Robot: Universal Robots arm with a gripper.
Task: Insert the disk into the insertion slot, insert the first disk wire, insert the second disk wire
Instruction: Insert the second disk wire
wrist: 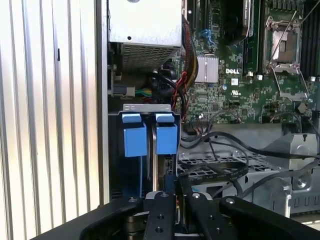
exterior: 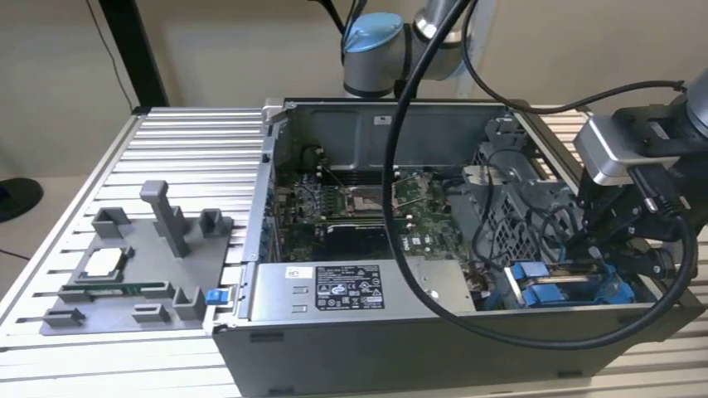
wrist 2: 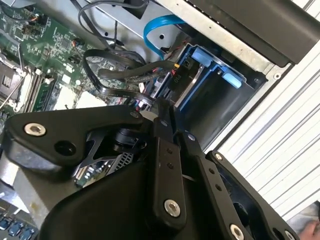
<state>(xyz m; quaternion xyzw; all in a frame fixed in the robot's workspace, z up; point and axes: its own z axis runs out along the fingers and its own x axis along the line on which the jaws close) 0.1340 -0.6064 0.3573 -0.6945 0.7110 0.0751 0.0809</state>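
The gripper [wrist: 172,192] hangs over the insertion slot [wrist: 150,135], its fingers pinched together on what seems a black wire plug, and I judge the plug should go straight down, squared to the disk [wrist: 159,165] standing in the slot.

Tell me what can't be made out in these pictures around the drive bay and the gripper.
- Gripper tips: in the second wrist view they end among dark cables, so what they pinch is unclear.
- Insertion slot: in the exterior view the black gripper covers its far end.
- Disk: in the first wrist view it is edge-on between blue tabs; the gripper hides its lower part.
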